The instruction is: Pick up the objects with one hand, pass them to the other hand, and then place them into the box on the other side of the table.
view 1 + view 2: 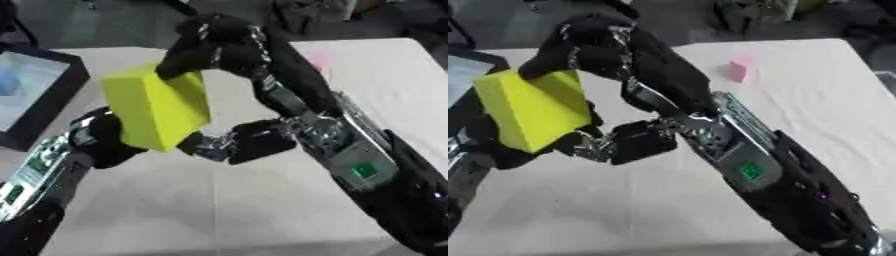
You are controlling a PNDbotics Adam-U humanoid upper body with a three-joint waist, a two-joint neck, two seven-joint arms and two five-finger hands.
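Observation:
A big yellow block [157, 107] is held tilted in the air over the table's left half. My right hand [214, 42] comes in from the lower right; its fingers curl over the block's top edge and its thumb [254, 141] presses at the lower right side. My left hand [107, 139] rises from the lower left and wraps around the block's bottom end, partly hidden behind it. A dark box [54, 95] with a pale blue inside stands at the table's left edge.
A small pink object [741, 67] lies on the white tablecloth [815, 90] at the back right. Dark clutter sits on the floor beyond the far edge. My right forearm [750, 165] crosses the table's right part.

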